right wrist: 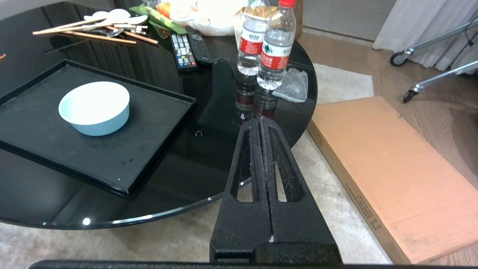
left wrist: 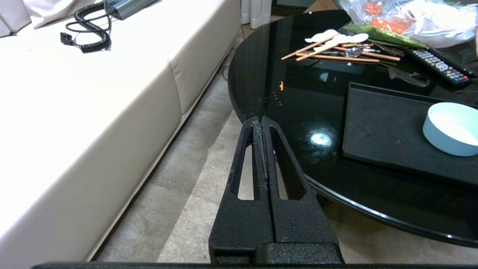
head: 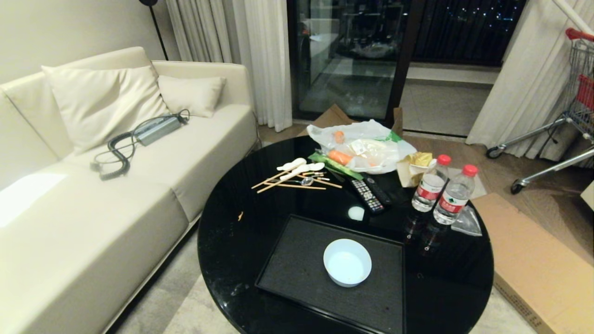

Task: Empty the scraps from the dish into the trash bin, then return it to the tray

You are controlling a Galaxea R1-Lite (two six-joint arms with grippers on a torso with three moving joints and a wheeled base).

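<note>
Only the two hands show, each from its own wrist camera. The left hand [left wrist: 262,120] is matte black with a grainy, pebbled surface: two long tapering fingers [left wrist: 246,157], each pierced by a narrow elongated slot, widening at 6 o'clock into a blocky base. The right hand [right wrist: 260,121] is the same in colour and build, with pale lint threads clinging along its centre seam.
</note>
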